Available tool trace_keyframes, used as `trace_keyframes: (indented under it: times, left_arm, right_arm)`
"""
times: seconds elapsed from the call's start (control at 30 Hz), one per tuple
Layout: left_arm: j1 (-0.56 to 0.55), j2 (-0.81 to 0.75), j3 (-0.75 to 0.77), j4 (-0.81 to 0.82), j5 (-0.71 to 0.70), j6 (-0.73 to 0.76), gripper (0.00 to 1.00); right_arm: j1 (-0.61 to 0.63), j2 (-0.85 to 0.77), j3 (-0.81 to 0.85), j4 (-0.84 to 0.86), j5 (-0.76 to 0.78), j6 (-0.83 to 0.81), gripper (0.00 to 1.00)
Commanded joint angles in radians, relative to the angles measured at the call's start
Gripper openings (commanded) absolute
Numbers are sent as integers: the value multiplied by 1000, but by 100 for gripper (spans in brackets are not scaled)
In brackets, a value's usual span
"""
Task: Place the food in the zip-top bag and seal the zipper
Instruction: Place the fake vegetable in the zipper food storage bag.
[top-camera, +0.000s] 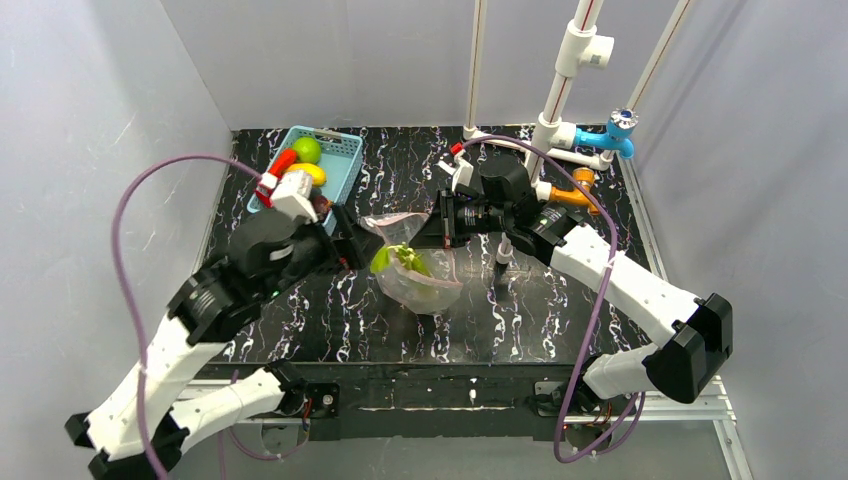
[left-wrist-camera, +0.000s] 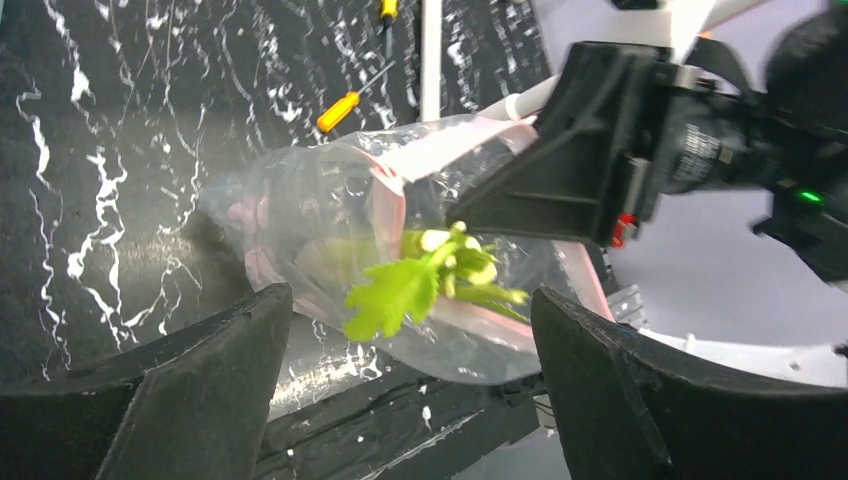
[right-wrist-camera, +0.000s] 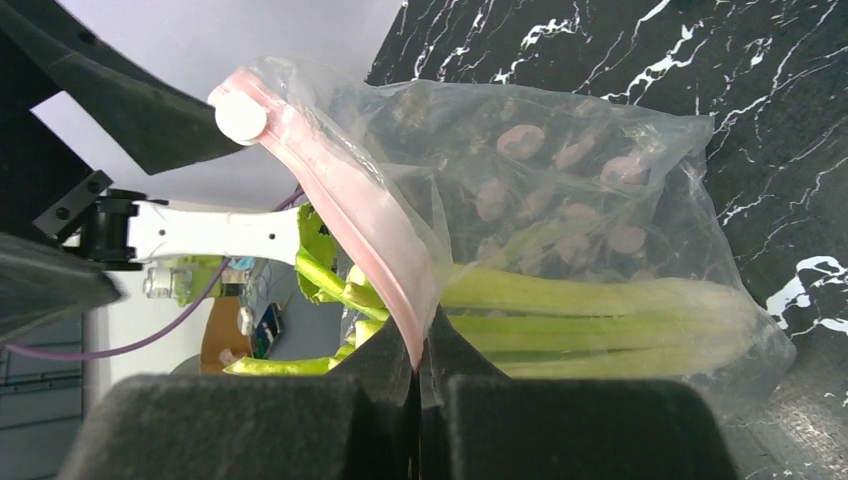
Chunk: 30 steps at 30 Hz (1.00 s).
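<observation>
The clear zip-top bag lies mid-table with its mouth lifted. The light green celery is in it, its leafy end sticking out of the mouth; its stalks show through the plastic. My right gripper is shut on the pink zipper strip at the mouth edge. My left gripper is open and empty just left of the mouth, its jaws wide apart before the leaves. A round green fruit, a yellow fruit and a red chili sit in the basket.
The light blue basket stands at the back left, behind my left wrist. White pipes with a blue fitting and an orange fitting stand at the back right. An orange-handled screwdriver lies beyond the bag.
</observation>
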<state>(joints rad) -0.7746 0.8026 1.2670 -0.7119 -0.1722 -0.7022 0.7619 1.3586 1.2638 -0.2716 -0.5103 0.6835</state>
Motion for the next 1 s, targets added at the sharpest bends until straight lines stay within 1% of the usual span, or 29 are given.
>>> trace_keyframes:
  times: [0.0,0.1,0.2,0.3,0.43,0.67,0.77,0.83,0.97]
  left_arm:
    - [-8,158,34,-63,-68,-70,84]
    - [-34,229,83,-88,-179,-38,81]
    - [-93,276,125,-101,-305,51,80]
    - [-149,325,182,-149,-417,109,78]
    - [-179,367,213,-176,-494,160,70]
    - [-185,446,276,-212,-523,251,65]
    - [-184,444,287,-198,-493,271,55]
    - [-185,415,282,-165,-442,285,49]
    - [-184,300,228,-61,-325,285,29]
  right_arm:
    - [12,9,59,-31,65,-39,1]
    - [36,20,104,-95,124,-89,1]
    - [50,40,163,-181,184,-169,1]
    - [53,46,194,-228,222,-221,1]
    - [61,42,207,-244,261,-256,1]
    - [77,42,225,-262,318,-296,1]
    - [79,39,226,-265,333,-311,1]
    - [79,36,228,-272,355,-326,1]
    - [78,47,241,-281,388,-388,1]
